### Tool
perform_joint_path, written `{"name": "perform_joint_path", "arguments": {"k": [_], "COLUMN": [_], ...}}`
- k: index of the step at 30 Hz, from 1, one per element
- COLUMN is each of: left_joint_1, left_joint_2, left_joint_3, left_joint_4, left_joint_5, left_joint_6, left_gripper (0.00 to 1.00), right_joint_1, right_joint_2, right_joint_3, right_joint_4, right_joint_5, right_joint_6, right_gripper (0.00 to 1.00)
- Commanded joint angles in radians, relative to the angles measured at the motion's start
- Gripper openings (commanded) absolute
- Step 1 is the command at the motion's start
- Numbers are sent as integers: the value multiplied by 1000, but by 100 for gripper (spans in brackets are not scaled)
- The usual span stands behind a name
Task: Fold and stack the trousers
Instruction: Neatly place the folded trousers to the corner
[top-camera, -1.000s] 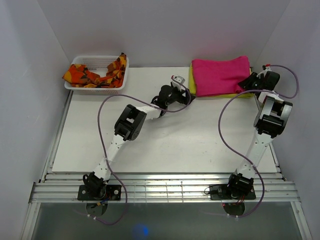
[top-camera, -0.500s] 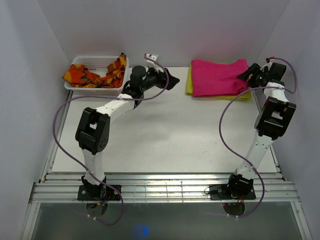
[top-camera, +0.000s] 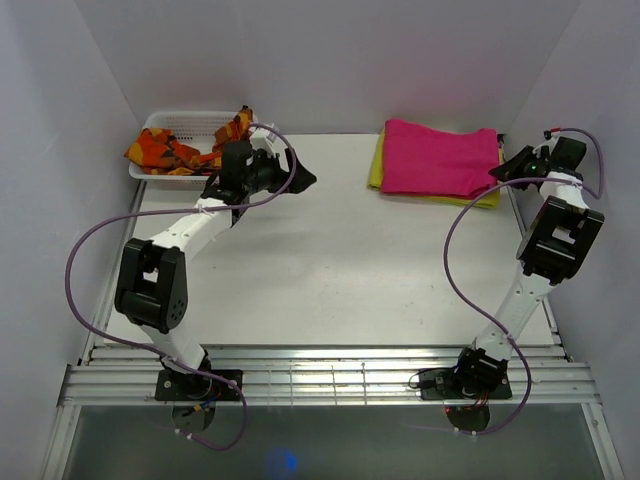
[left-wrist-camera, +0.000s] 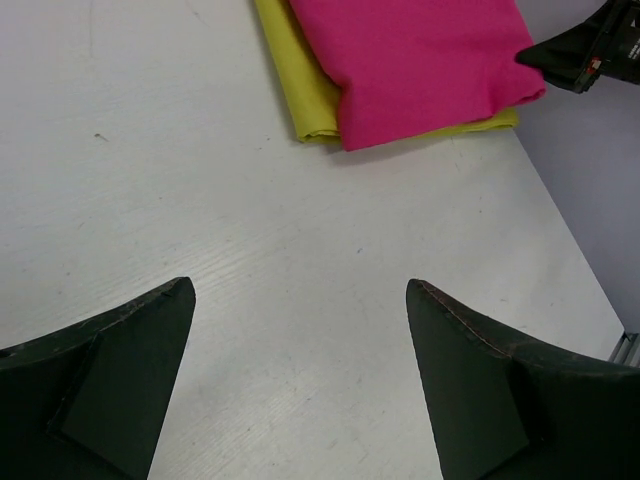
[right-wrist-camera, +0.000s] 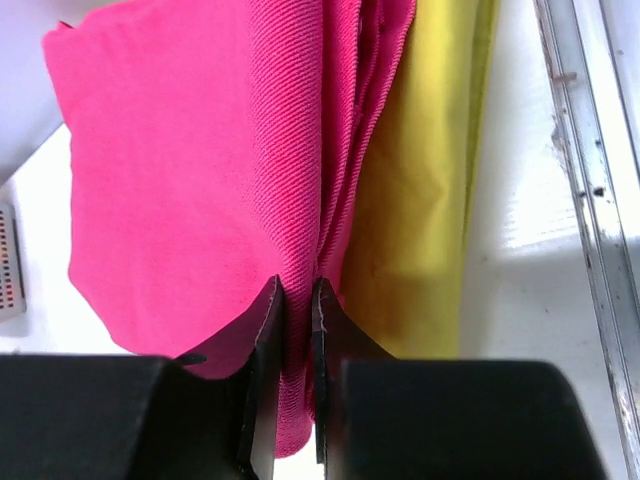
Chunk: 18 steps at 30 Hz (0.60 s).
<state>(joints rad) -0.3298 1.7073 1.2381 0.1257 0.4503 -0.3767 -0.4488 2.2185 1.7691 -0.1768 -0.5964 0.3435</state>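
White bench (top-camera: 350, 270) seen from above: the trousers (top-camera: 440, 158) lay folded at 1 o'clock on a yellow cloth (top-camera: 376, 168). A white basket (top-camera: 165, 122) holding an orange-patterned cloth (top-camera: 165, 152) sat at 11 o'clock. The left jaws hung near the basket, the right jaws at the trousers' 3 o'clock edge.

Left wrist: the left jaws stood wide over bare bench, the trousers (left-wrist-camera: 420, 60) at 1 o'clock.

Right wrist: the right jaws were nearly together over the trousers' (right-wrist-camera: 190, 170) folded edge. Whether they pinched fabric could not be told.

White-and-black arms (top-camera: 195, 225), looping purple cables (top-camera: 446, 250)
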Motion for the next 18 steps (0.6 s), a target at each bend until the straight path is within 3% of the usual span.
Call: {"name": "perform_joint_path", "arguments": {"k": [1,2,4,5,6,10,11,13,15,18], "left_joint_1": [23,32,49,54,61,78,86,141,191,230], "left_joint_2": [-86,-87,-78,-74,-66,26,26,-36,-92,-80], "left_joint_3": [7,8,35,49,69,307,310,253,212,257], "left_joint_4": [-90,-104,-188,-216,-291,-599,-635,-601,-635,-809], "left_joint_5": [-1,8,18,22,27,1,5,126,220,191], "left_joint_6": [19,19,19,18,22,85,91,125,166,243], "left_gripper": [98,98,98,98,98,98,98,98,98,98], "right_joint_1": [-51,-51,-48,-48,-45,-41,-39,-36,-36,-36], "right_joint_2": [-56,-56,-43,-39,-33,-23,-34,-103,-166,-296], "right_joint_3": [6,19,88,119,153,361,371,351,259,127], "right_joint_4": [-87,-137,-196,-222,-284,-452,-478,-522,-533,-564], "right_joint_5": [36,55,90,95,107,200,222,248,254,179], "right_joint_6": [-14,-27,-88,-116,-150,-332,-422,-501,-601,-714], "right_gripper": [8,29,54,75,81,91,93,96,92,90]}}
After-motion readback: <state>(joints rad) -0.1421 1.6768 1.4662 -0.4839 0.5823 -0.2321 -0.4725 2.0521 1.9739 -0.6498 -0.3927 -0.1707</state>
